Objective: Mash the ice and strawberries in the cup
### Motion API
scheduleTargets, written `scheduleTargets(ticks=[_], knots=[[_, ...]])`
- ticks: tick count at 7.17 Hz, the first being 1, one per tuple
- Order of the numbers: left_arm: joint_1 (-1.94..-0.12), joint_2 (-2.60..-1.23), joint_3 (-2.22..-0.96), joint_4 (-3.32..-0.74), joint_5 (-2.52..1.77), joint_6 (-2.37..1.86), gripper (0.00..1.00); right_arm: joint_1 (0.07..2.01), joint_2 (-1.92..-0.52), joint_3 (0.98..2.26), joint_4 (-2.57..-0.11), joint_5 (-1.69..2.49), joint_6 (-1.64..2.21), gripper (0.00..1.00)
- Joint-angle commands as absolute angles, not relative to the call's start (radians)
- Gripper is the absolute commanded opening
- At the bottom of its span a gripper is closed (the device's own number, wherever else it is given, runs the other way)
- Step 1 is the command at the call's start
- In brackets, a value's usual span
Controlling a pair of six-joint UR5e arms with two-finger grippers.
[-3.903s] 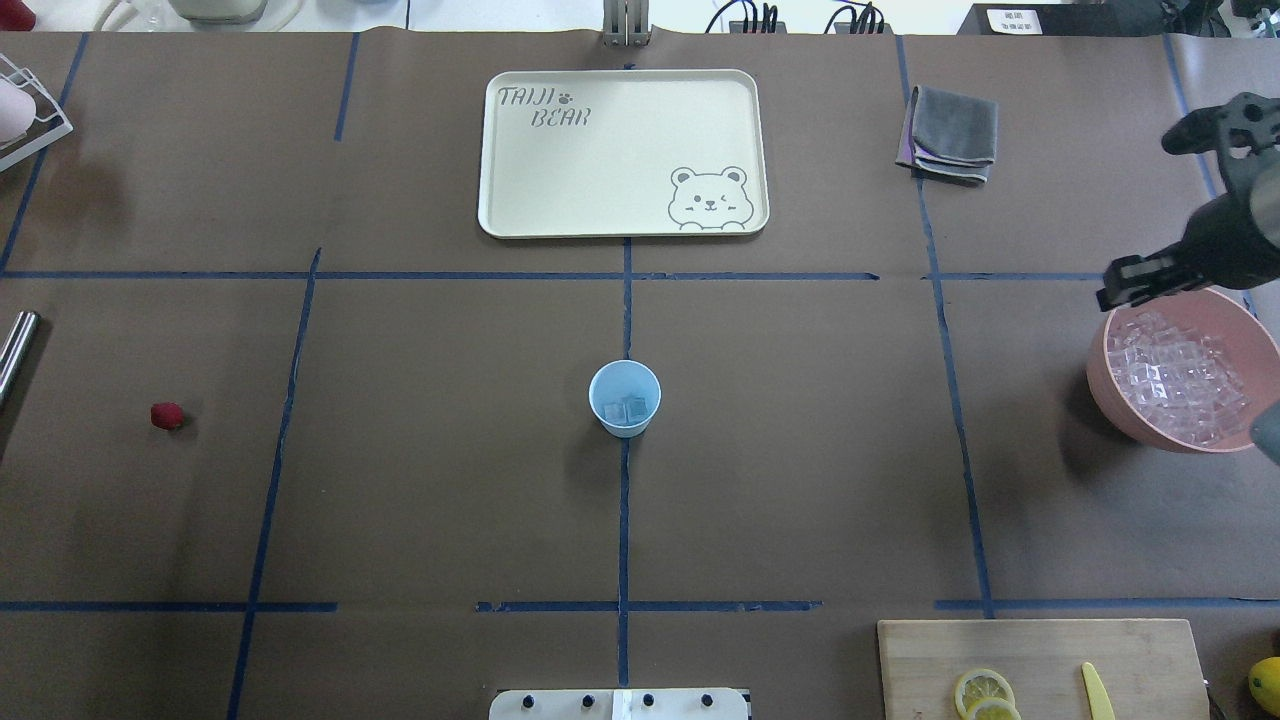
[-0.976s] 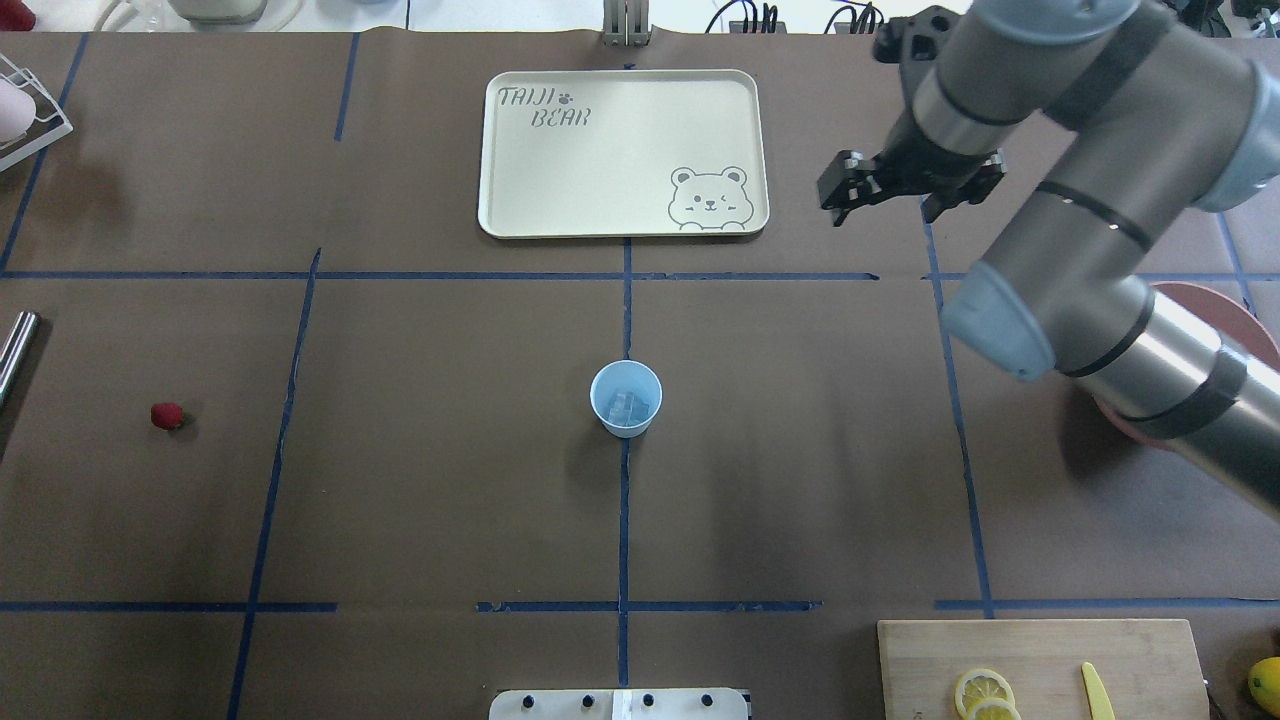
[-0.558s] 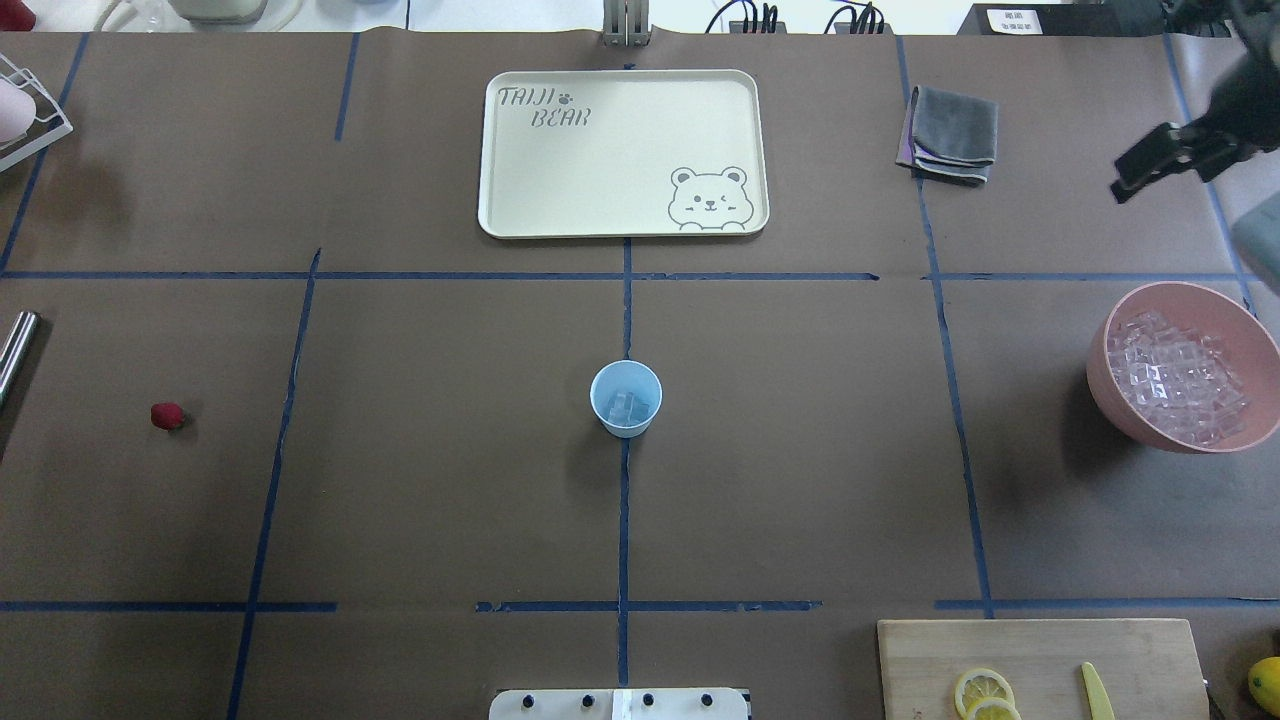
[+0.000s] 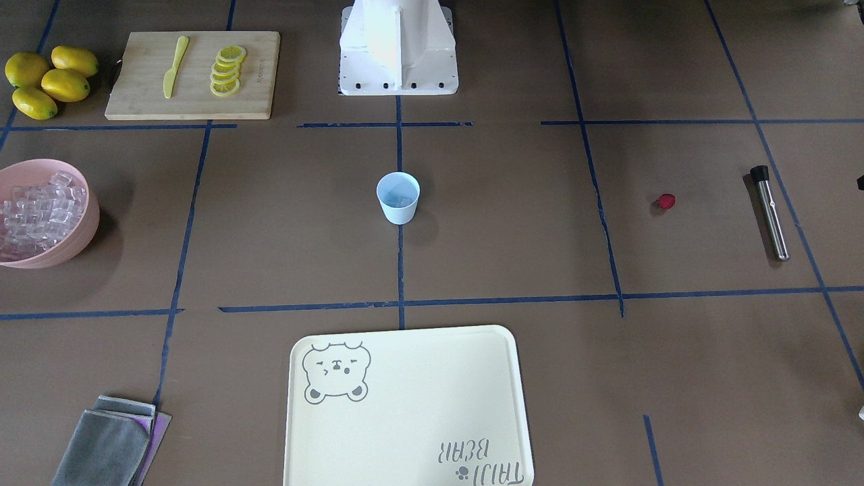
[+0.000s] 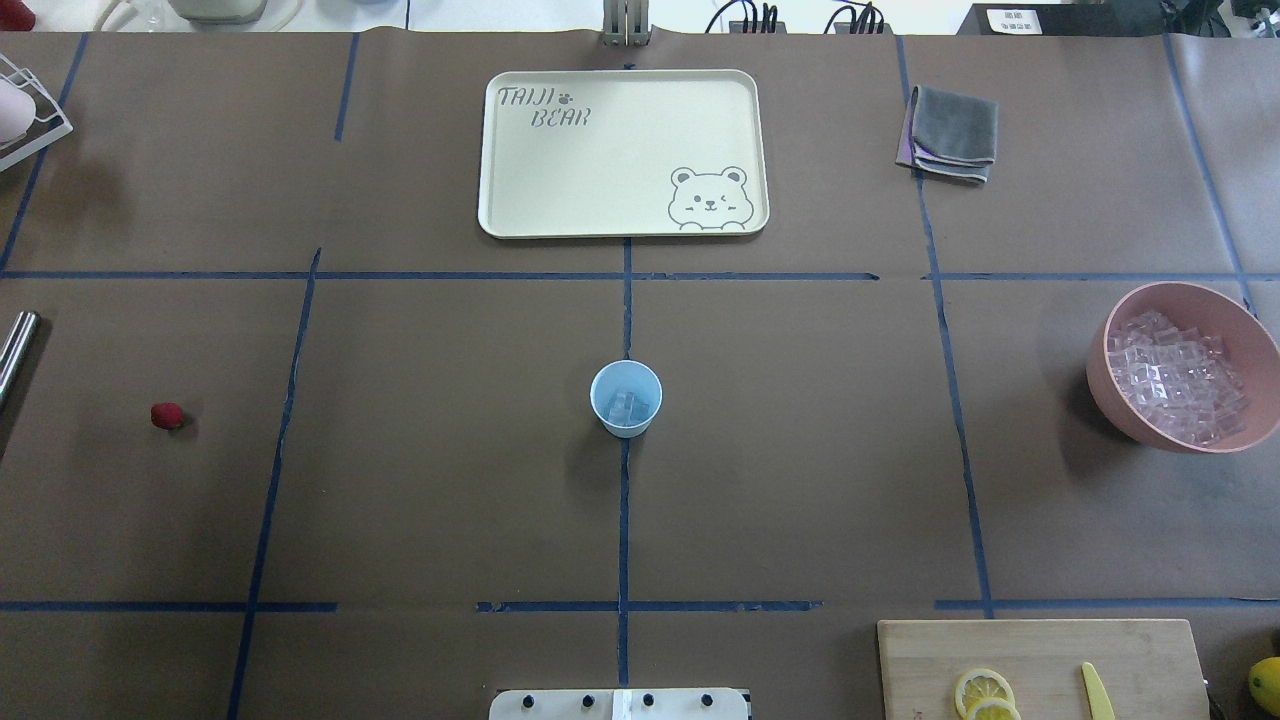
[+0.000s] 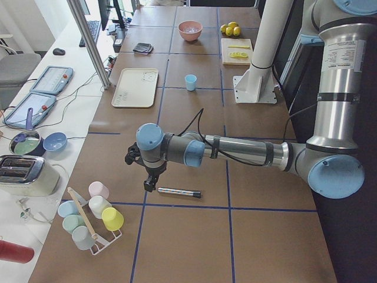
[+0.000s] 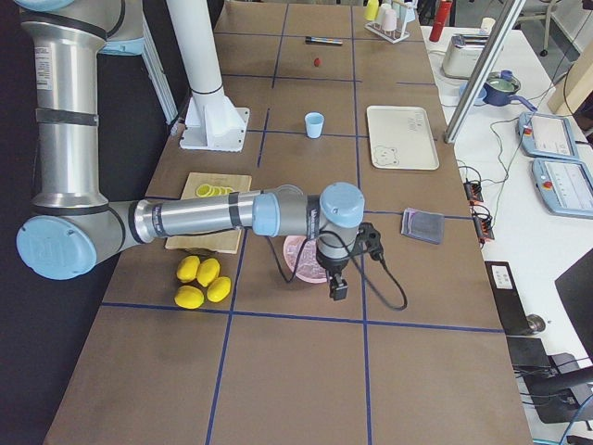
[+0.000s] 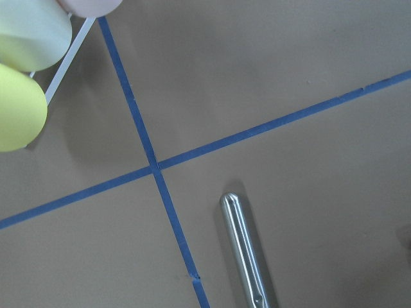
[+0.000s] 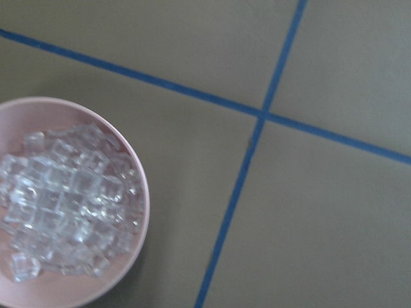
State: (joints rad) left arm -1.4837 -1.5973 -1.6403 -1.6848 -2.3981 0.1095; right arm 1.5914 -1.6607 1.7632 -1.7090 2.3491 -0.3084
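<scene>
The pale-blue cup [image 5: 625,398] stands upright at the table's centre with a few ice cubes [image 5: 627,407] inside. More ice [image 5: 1180,375] fills the pink bowl [image 5: 1108,400] at the right edge. A small red strawberry [image 5: 167,416] lies alone on the table at the far left. My left gripper [image 6: 150,184] hangs just above the end of a metal rod [image 6: 179,192]; it is open. My right gripper [image 7: 335,286] hovers beside the pink bowl [image 7: 298,258]; it is open too.
The metal rod [image 4: 769,212] lies beyond the strawberry, near a rack of coloured cups [image 6: 88,218]. A cream tray [image 5: 620,220] sits at the back centre, a grey cloth [image 5: 950,133] back right. A cutting board [image 5: 1040,650] with lemon slices and a yellow knife lies front right.
The right arm stretched over the grey cloth a second ago, then pulled back to the right edge, and is now out of the overhead view. Cup and strawberry have not moved.
</scene>
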Motion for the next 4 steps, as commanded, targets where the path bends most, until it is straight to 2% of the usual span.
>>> scheduleTargets(ticks=[1,2,4], knots=[[-1.483,-1.601,-1.652,-1.776,-2.396,0.078,1.0,1.664,-1.736,1.735,-1.707,2.367,-0.339,0.99],[-1.462,-1.594,-1.661,-1.831,-2.407,-0.016,1.0,1.664,-1.732,1.73,-1.706,2.365,-0.333,0.99],[-1.294,-1.583,-1.667,-1.971,-2.379,-0.334,1.0,1.664,-1.729,1.735,-1.706,2.365,-0.331,0.99]])
